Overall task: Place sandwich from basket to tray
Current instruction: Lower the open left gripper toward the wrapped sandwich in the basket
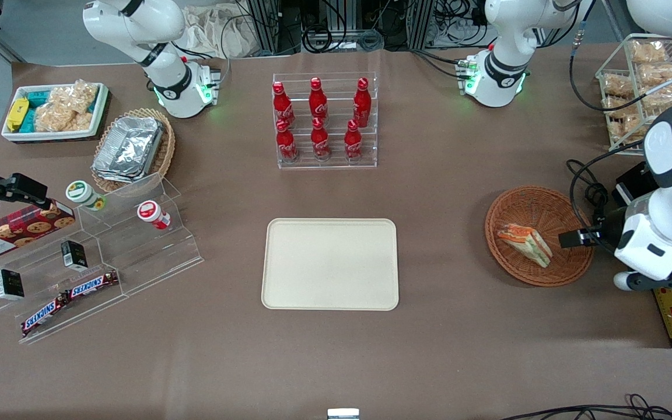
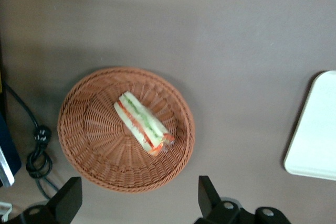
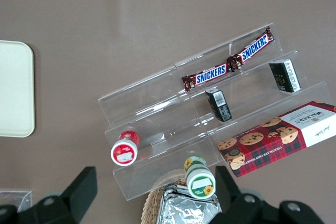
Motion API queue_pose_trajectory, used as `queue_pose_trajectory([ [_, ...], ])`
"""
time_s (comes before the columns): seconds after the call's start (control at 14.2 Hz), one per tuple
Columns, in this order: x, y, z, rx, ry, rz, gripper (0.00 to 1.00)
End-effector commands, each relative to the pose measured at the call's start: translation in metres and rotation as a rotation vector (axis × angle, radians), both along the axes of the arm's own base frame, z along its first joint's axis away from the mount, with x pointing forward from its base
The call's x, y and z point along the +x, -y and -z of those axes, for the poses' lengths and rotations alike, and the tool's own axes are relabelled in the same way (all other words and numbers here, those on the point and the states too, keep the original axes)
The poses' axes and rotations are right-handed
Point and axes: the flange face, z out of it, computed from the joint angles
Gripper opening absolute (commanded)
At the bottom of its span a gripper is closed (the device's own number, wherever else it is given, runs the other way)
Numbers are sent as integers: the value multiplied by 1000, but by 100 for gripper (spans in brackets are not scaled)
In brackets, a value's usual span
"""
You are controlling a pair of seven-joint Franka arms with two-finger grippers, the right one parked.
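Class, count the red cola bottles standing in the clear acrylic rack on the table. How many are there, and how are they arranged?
6. Three red cola bottles stand on the rack's upper step, three on the lower step nearer the front camera. None looks hidden.

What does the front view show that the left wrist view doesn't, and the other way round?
Only the front view shows the cola bottles in their clear rack and the claw hovering at the basket's edge. Only the left wrist view shows both fingers of that claw spread wide, open and empty. Both show the sandwich lying in the basket, and the tray bare.
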Motion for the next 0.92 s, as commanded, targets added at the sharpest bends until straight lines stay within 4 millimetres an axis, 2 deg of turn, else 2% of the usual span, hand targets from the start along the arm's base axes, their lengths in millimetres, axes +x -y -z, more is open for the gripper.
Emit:
queue_pose_trajectory([
  [0.0,-10,-12,26,14,-55,-5,99],
  [0.07,-11,-26,34,14,-66,-28,99],
  [0.21,-22,-34,56,14,-78,-45,99],
  [0.35,-30,-43,93,28,-53,-184,99],
  [0.56,-32,-42,140,44,17,-402,99],
  [0.85,-42,-29,188,67,-19,-502,99],
])
